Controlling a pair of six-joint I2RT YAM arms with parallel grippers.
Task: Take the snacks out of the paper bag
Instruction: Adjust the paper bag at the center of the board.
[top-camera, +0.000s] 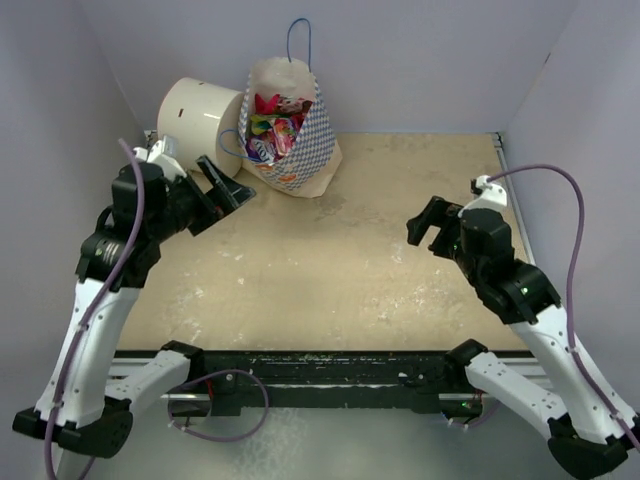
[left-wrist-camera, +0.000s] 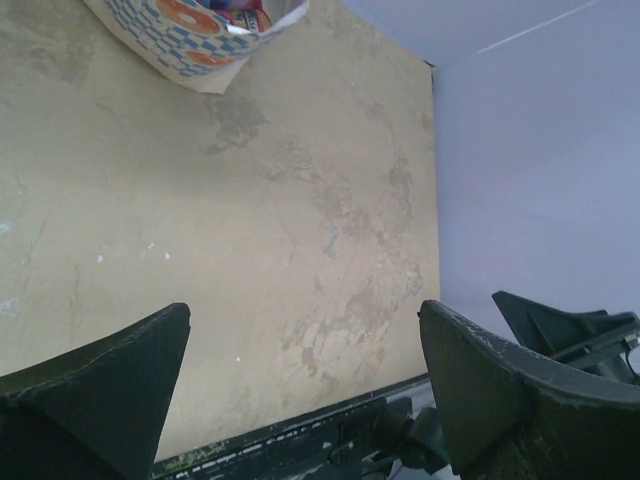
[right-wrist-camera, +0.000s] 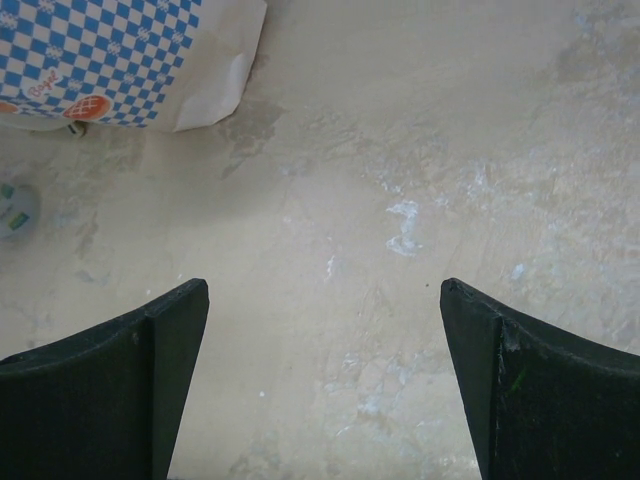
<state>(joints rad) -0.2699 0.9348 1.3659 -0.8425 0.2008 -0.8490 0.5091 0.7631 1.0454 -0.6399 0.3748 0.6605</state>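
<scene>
Far back on the left half of the table (top-camera: 360, 270) stands the bag (top-camera: 300, 150), its mouth open toward the overhead camera. One thin blue cord handle (top-camera: 298, 35) sticks up above the rim. The snacks (top-camera: 275, 125) sit inside it, a heap of red, pink and purple packets showing in the mouth. A cream cylinder (top-camera: 200, 115) lies on its side just to the left of the bag; whether the two touch cannot be told.

The left claw (top-camera: 222, 190) hangs near the bag's near-left corner, apart from it. Its jaws are spread wide and nothing is between them. In the left wrist view its two dark fingers (left-wrist-camera: 110, 390) frame bare, stained table. The bag's checked side with orange marks shows at the top edge of that view, with a bit of a packet visible in the mouth.

The right claw (top-camera: 432, 228) hovers over the right half of the table, well apart from the bag. Its jaws are also wide open and empty. In the right wrist view its fingers (right-wrist-camera: 540, 380) stand at either side of the scuffed table top. The bag's blue-and-white checked wall and a cream fold at its foot fill the top left corner.
</scene>
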